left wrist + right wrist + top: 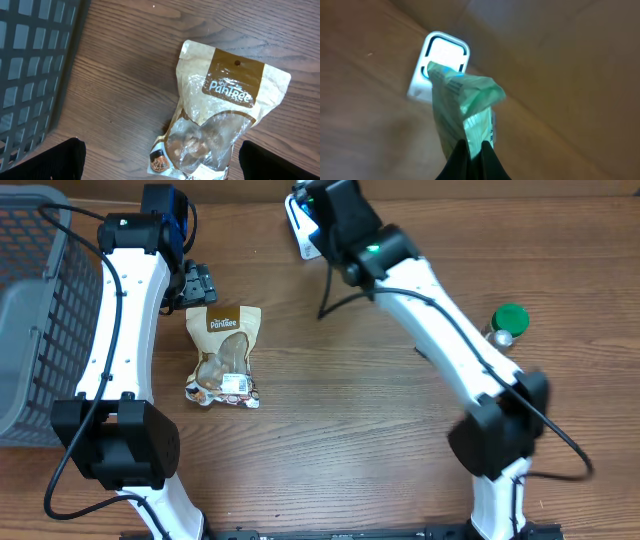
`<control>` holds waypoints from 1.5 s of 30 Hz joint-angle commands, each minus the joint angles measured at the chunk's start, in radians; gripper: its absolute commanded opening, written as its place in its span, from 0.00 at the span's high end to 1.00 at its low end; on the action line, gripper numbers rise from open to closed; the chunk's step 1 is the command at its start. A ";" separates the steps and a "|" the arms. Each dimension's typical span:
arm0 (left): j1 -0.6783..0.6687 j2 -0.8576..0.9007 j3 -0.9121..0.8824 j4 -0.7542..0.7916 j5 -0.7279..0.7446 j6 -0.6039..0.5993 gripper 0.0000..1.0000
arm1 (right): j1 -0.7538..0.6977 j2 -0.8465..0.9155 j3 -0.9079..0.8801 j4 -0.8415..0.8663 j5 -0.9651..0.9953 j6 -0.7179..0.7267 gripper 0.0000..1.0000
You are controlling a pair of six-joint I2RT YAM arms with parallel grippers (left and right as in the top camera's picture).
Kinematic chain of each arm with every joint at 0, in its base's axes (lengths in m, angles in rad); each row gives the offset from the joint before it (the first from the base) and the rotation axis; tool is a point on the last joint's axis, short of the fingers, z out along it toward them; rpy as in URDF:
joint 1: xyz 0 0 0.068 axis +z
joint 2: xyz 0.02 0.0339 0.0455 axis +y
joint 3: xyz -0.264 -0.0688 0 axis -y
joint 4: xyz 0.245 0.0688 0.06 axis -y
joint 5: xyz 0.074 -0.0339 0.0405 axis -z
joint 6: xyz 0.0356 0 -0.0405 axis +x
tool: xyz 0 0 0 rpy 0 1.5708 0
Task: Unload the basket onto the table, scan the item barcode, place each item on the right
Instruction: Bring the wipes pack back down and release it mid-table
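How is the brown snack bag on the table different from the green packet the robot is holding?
The brown snack bag lies flat on the table; the green packet is held up by the right jaws. The left jaws stand open above the brown snack bag; the right jaws are shut on the green packet. The brown snack bag has a clear window; the green packet looks crumpled. Both are soft packets.

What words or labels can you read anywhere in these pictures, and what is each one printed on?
"Pantree": on the brown label of the snack pouch.
Small print above that brand name: too small to read.
White sticker at the pouch's bottom: too small to read.
Print on the green packet in the right pincer: blurred, unreadable.
Scanner: no text visible.
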 commanded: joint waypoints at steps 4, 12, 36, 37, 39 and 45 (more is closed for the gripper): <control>-0.002 -0.010 0.018 0.000 -0.003 0.004 0.00 | -0.059 -0.063 0.007 -0.344 -0.342 0.186 0.96; -0.002 -0.010 0.018 0.000 -0.003 0.004 0.00 | -0.133 -0.039 0.006 -0.715 -0.633 0.186 0.96; -0.002 -0.010 0.018 0.000 -0.003 0.004 0.00 | -0.130 -0.039 -0.397 -0.551 -0.272 0.190 0.96; -0.002 -0.010 0.018 0.000 -0.003 0.004 0.00 | -0.130 -0.039 -0.397 -0.521 -0.238 0.190 0.96; -0.002 -0.010 0.018 0.000 -0.003 0.004 0.00 | -0.130 -0.039 -0.397 -0.463 -0.168 0.224 0.60; -0.002 -0.010 0.018 0.000 -0.003 0.004 0.00 | -0.129 -0.039 -0.398 -0.282 -0.120 0.585 0.19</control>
